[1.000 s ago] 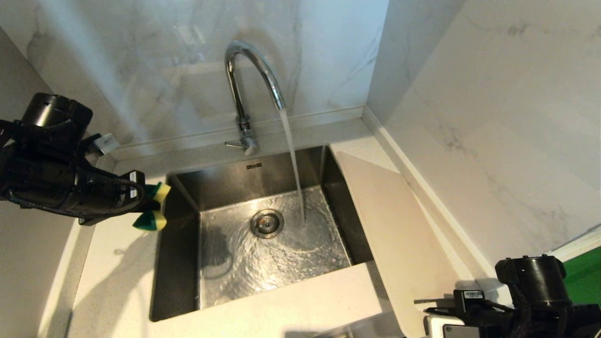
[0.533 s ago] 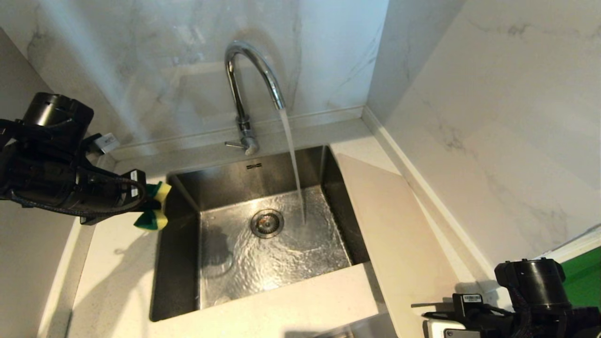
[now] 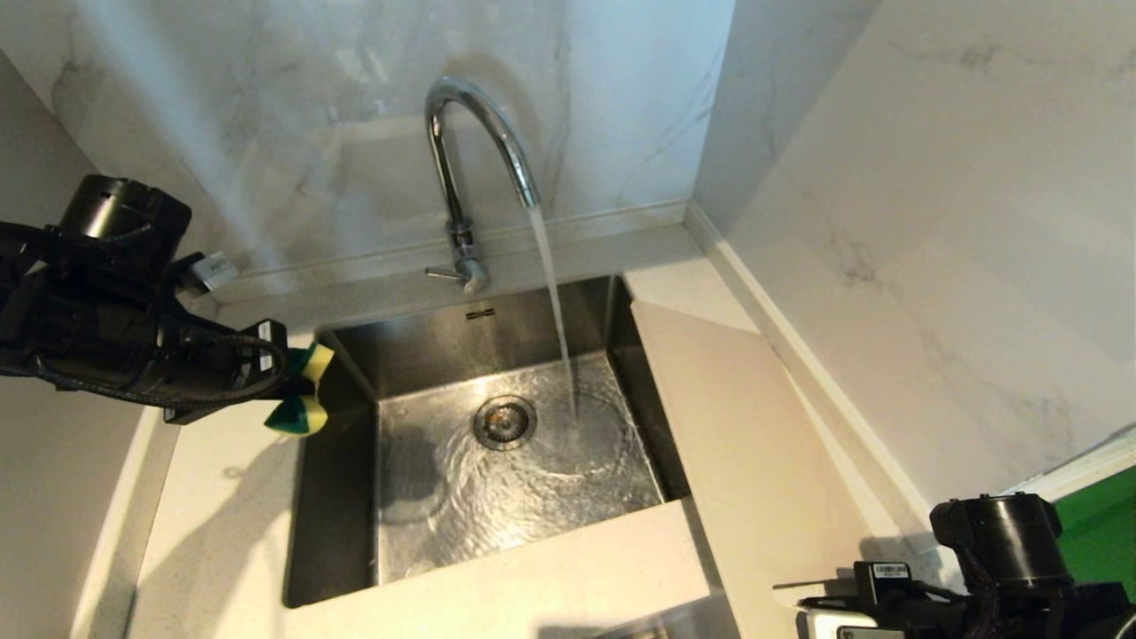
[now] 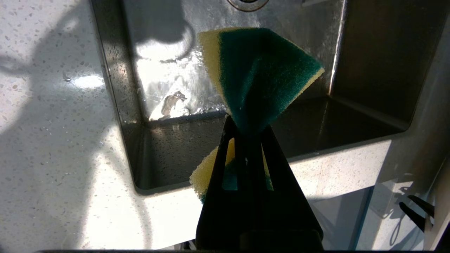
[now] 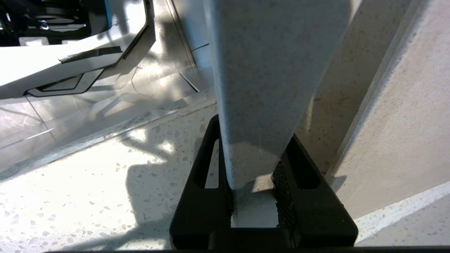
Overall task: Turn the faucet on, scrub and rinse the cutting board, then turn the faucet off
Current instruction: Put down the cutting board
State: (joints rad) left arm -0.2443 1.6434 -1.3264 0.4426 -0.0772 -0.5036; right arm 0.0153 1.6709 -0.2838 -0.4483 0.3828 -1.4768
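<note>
1. Your head cam looks steeply down at the sink [image 3: 497,461] from above.
2. Left wrist cam sits close behind the sponge [image 4: 260,77], facing the same sink [image 4: 168,147].
3. Right wrist cam hugs the cutting board [image 5: 270,88], countertop [image 5: 88,182] below.

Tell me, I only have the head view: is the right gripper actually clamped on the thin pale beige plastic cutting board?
Observer: Yes. The right gripper is shut on the board's edge.
Operator: And the sponge on the left?
Observer: The left gripper pinches the green and yellow sponge at its middle, so it flares out.
Operator: Where does it hang?
Observer: Over the steel sink's left side.
</note>
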